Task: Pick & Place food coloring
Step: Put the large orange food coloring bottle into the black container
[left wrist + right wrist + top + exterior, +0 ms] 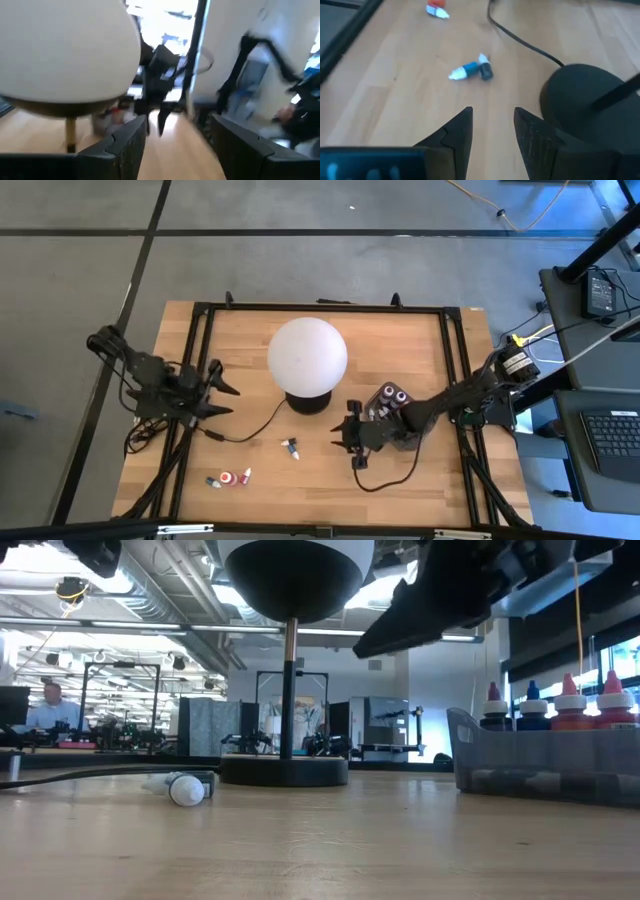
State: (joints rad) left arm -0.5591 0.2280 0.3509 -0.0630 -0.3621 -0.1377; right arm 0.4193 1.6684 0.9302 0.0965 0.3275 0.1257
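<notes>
Low view, tray [520, 755], 4 bottles [570, 705] inside

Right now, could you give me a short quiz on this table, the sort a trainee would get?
1. True or false: the right hand is gripping a little bottle.
2. Which is nearest the right hand: A) the blue bottle, B) the red bottles, C) the left hand?
3. Where do the upright bottles stand?

Key
1. False: its fingers are apart with nothing between them.
2. A.
3. In the dark tray, beside the round white lamp.
</notes>
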